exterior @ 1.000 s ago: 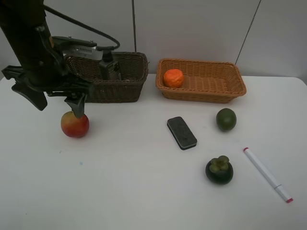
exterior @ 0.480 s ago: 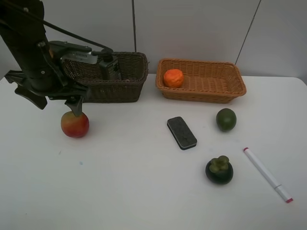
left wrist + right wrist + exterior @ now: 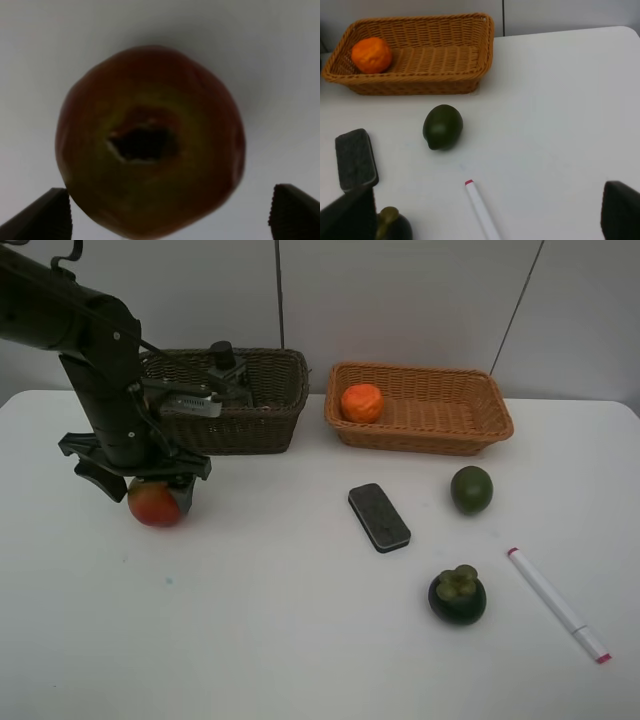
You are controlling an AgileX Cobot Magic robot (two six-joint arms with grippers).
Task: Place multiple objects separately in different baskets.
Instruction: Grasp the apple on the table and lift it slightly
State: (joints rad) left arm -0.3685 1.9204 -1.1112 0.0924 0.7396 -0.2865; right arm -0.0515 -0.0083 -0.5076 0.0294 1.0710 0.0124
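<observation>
- Left end effector (image 3: 145, 490) has dropped in the last second. It was hanging just above the pomegranate (image 3: 155, 504); now its fingers sit down on either side of the fruit.
- Jaws are wide open, same spread as before. In the left wrist view the two fingertips (image 3: 50, 216) sit apart from the fruit's skin, so nothing is gripped yet.
- The pomegranate has not moved. It sits on the bench (image 3: 300, 650), just in front of the dark brown basket (image 3: 250, 430).
- Right end effector (image 3: 485, 215) is fully open and holding nothing. It looks down on the lime (image 3: 442, 126) and the marker (image 3: 481, 207), and it is not in the high view.
- The rest is unchanged. The orange (image 3: 362, 402) is already in the tan basket (image 3: 430, 443). The eraser (image 3: 379, 517), lime, mangosteen (image 3: 457, 595) and marker are loose on the bench.
- Judgement: the approach is nearly done and closing on the pomegranate is the likely next step. The task is at an early stage, with only one fruit seen binned.
- Risk: the fruit is round and smooth and could roll or squirt out if the jaws close off-centre.
</observation>
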